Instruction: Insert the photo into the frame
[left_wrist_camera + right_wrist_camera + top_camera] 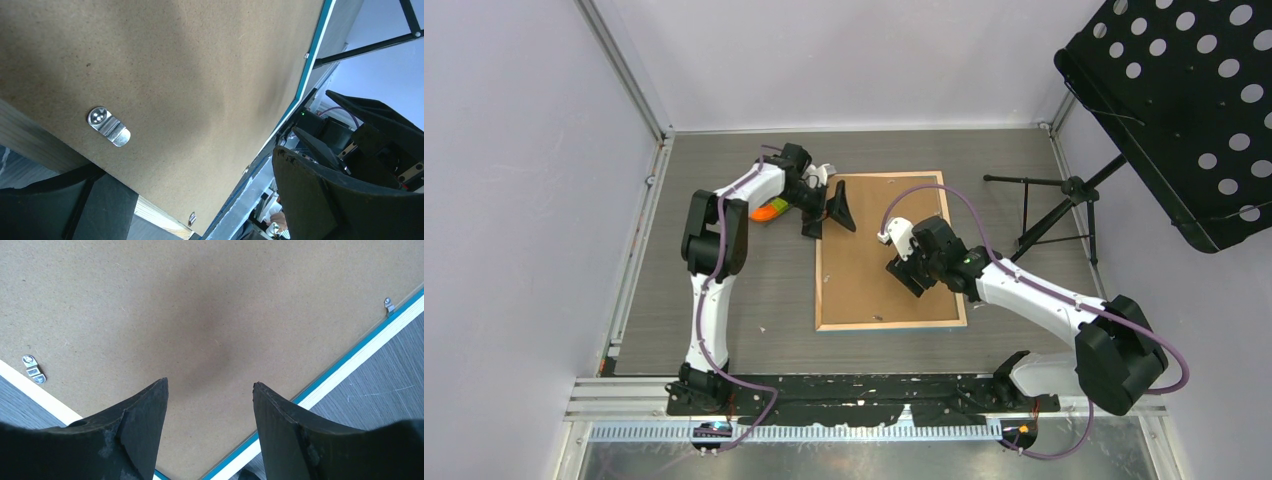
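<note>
Right gripper (210, 385): black tapered fingers stood half-parted, empty, over matte brown fibreboard backing (864, 285). Frame (889, 325), thin, blue-edged, lay face-down on grey table (764, 300). Left gripper (829, 218) gaped wide, empty, at its left edge.

Frame (889, 326) face down on the table (774, 340)
Flat, right of centre; pale wood rim, blue edge, brown board (869, 270) inside.

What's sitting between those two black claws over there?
Only bare brown backing board, lying in the frame, spans the stretch between the left gripper and the right gripper; the overhead view shows it.
</note>
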`<state>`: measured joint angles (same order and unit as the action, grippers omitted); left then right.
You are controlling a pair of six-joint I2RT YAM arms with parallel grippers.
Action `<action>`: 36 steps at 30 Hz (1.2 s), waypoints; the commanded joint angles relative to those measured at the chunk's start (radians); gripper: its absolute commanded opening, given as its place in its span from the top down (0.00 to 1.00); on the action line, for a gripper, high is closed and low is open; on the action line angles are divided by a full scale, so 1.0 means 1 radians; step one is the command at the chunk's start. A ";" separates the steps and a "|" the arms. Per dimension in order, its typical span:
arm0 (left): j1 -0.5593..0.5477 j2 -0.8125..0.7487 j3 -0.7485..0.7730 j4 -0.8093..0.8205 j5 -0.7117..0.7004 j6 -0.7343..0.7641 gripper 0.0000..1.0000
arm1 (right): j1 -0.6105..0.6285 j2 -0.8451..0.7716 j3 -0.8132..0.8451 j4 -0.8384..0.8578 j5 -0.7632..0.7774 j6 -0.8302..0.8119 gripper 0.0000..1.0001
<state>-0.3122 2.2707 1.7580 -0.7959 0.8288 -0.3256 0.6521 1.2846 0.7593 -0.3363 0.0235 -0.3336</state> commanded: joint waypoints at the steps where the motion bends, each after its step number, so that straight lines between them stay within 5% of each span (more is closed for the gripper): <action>1: 0.009 -0.049 0.014 -0.061 -0.085 0.051 0.00 | -0.006 -0.027 0.026 0.032 -0.010 0.015 0.31; 36: -0.005 -0.075 0.103 -0.235 -0.166 0.099 0.00 | -0.024 -0.001 0.020 0.041 -0.050 0.018 0.31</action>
<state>-0.3145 2.2631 1.8332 -0.9714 0.7017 -0.2619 0.6319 1.2850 0.7593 -0.3359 -0.0208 -0.3290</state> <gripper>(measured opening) 0.994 0.689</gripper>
